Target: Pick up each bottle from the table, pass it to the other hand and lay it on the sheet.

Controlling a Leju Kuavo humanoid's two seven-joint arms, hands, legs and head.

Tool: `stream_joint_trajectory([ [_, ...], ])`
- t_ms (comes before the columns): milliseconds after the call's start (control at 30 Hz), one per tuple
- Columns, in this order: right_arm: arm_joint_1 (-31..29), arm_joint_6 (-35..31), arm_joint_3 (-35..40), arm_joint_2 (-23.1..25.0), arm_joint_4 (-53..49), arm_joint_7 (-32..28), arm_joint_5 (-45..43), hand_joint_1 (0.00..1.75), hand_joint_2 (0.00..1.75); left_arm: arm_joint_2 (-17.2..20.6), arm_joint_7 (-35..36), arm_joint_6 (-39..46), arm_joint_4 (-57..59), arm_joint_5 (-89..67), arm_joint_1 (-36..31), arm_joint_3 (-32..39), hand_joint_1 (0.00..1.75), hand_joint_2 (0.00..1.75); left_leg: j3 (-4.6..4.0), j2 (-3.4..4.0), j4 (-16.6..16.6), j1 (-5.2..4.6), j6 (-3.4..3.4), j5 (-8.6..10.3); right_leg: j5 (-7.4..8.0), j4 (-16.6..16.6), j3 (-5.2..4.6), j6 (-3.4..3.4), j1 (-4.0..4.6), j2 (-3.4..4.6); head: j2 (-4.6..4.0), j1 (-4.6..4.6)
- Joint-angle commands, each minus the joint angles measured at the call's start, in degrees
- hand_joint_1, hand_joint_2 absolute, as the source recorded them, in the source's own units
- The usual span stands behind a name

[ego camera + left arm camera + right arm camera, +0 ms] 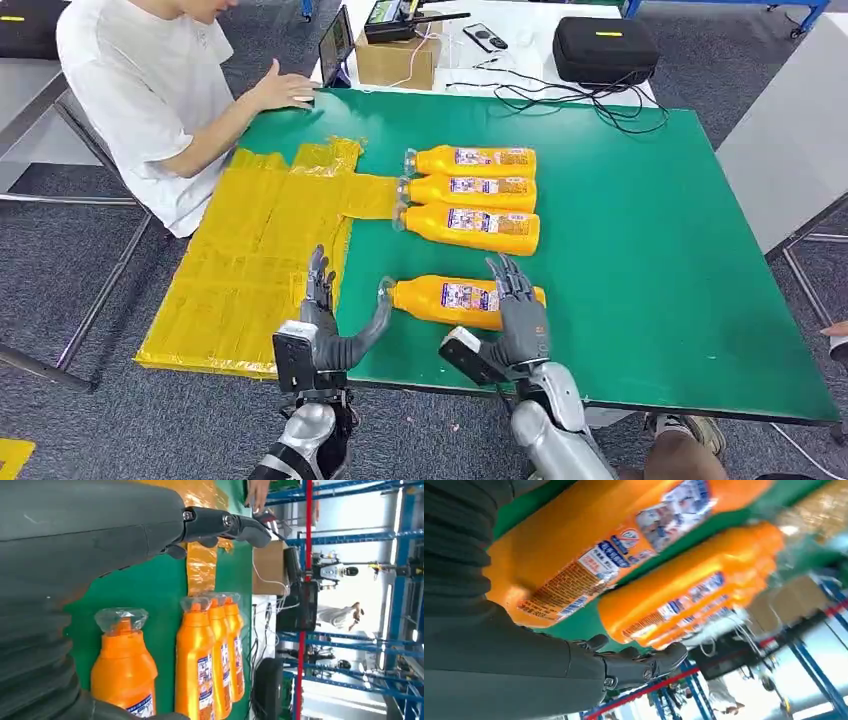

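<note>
Lying on its side on the green table (650,300), the nearest bottle (450,300) is pointing its clear cap toward nine o'clock and its base toward three o'clock. The right hand (515,320) is hovering over the bottle's base end with its fingers spread wide and holding nothing; whether the fingertips are touching the bottle cannot be told. The left hand (335,325) is waiting just beside the cap, at nine o'clock of the bottle, with its thumb stretched toward the cap and its fingers wide apart, also holding nothing.

At twelve o'clock of that bottle, a row of three more bottles (470,200) is lying side by side, caps all facing nine o'clock, crowding the table beyond the hands. The yellow sheet (250,260) is spreading out at nine o'clock, its narrow strip reaching under the caps of the row. A person in a white shirt (140,90) is sitting at about eleven o'clock, one hand resting on the table's far edge. Beyond, at twelve to one o'clock, a cardboard box (398,60), a black case (605,48) and loose cables (590,100) are sitting on a white table.
</note>
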Motion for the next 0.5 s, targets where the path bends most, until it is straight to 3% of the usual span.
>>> stream_joint_trajectory([
  [33,-9.03,7.11,5.43,-3.01,11.31,7.34,6.6,0.0,1.75,-0.33,1.82,0.02,-0.63,-2.37,-0.17,2.66,0.0,1.75,0.2,0.19,-0.02,0.02,-0.05,-0.09,-0.03,-0.04,0.16,-0.11,0.04,0.15,0.0,0.0],
  [167,-9.33,9.6,6.61,-3.54,11.68,9.59,8.32,0.0,1.75,-0.59,3.21,-0.46,-2.96,-4.4,0.97,3.5,0.0,1.75,0.29,0.18,0.02,0.06,-0.07,-0.16,-0.09,-0.02,0.26,-0.15,0.08,0.13,0.0,0.02],
  [367,-11.77,16.75,9.36,-3.96,12.98,18.71,15.08,0.0,1.75,-0.9,4.22,-0.87,-3.4,-6.72,1.9,6.0,0.0,1.75,0.15,0.16,0.0,0.02,-0.04,-0.07,-0.02,-0.02,0.11,-0.09,0.04,0.13,0.0,0.02],
  [500,-12.24,19.29,9.97,-3.89,12.99,19.63,15.42,0.0,1.75,-0.75,4.39,-1.15,-3.55,-7.09,2.08,6.45,0.0,1.75,0.28,0.18,0.01,0.06,-0.06,-0.1,-0.04,-0.04,0.24,-0.14,0.08,0.12,0.0,0.0],
])
